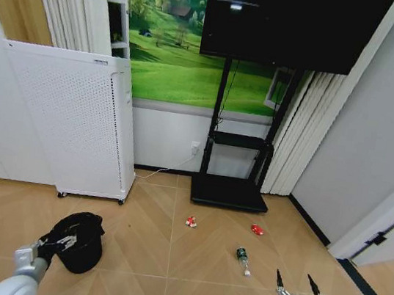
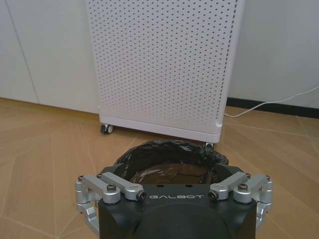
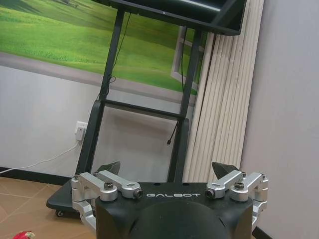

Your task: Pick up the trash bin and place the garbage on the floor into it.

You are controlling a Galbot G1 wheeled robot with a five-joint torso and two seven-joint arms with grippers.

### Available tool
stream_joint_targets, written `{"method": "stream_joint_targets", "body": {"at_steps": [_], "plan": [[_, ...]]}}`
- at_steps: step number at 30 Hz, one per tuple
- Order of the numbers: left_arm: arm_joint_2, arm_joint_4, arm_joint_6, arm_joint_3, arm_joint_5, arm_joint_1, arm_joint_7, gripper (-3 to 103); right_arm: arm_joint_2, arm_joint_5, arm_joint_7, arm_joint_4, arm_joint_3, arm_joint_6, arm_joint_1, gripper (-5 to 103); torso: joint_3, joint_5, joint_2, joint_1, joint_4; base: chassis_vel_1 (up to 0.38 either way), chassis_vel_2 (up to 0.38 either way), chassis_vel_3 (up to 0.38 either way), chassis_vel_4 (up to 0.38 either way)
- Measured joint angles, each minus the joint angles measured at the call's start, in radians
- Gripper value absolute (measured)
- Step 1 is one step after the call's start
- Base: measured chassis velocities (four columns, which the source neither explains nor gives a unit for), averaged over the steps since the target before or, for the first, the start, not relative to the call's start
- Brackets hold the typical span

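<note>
Green bottle (image 1: 242, 259) lying on floor (image 1: 165, 261), neck seemingly toward robot, left gripper (image 1: 57, 241) at trash bin (image 1: 83, 242) rim, jaws unclear, right gripper (image 1: 299, 290) jaws spread.

Right gripper (image 3: 171, 172) spread open, dark fingertips (image 3: 108, 168) well apart, its black body marked GALBOT and silver linkages on both sides, held above the floor (image 3: 20, 199) and facing the far wall. Beyond it a black TV stand (image 3: 107, 107) with two uprights and a crossbar on a flat wheeled base, screen edge at its top, in front of a green meadow mural (image 3: 60, 40); a white wall socket (image 3: 79, 130) with a white cable (image 3: 40, 163) running along the skirting, and pleated cream curtains (image 3: 222, 104) beside a grey wall. A red-and-white bit of garbage (image 3: 22, 235) lies on the wooden floor near the stand base.
</note>
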Motion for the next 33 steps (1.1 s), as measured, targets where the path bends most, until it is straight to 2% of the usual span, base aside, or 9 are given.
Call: {"method": "stream_joint_targets", "body": {"at_steps": [5,10,21,27,33], "plan": [[-0.023,0.04,-0.009,-0.066,-0.009,0.056,0.028,100,0.006,-0.002,-0.008,-0.007,0.001,0.009,-0.005,100,0.0,-0.0002,0.0,0.0,0.0005,0.0,0.0,0.0,0.0],[-0.025,0.1,-0.014,-0.093,-0.052,0.038,0.043,100,0.013,-0.012,-0.016,-0.022,-0.001,0.02,-0.008,100,0.0,0.0,0.0,0.0,0.0004,0.0,0.0,0.0,0.0],[-0.034,0.206,0.02,-0.016,-0.167,-0.105,0.03,100,0.025,-0.035,-0.019,-0.056,-0.006,0.038,-0.018,100,0.0,-0.0001,0.0,0.0,0.0001,0.0,0.0,0.0,0.0],[-0.08,0.261,0.031,0.031,-0.177,-0.155,0.03,100,0.024,-0.031,-0.024,-0.089,-0.006,0.047,-0.017,100,0.0,-0.0003,0.0,0.0,0.0003,0.0,0.0,0.0,0.0],[-0.079,0.313,0.029,0.053,-0.173,-0.207,0.045,100,0.033,-0.023,-0.027,-0.106,-0.019,0.048,-0.012,100,0.0,-0.0002,0.0,0.0,0.0001,0.0,0.0,0.0,0.0]]}}
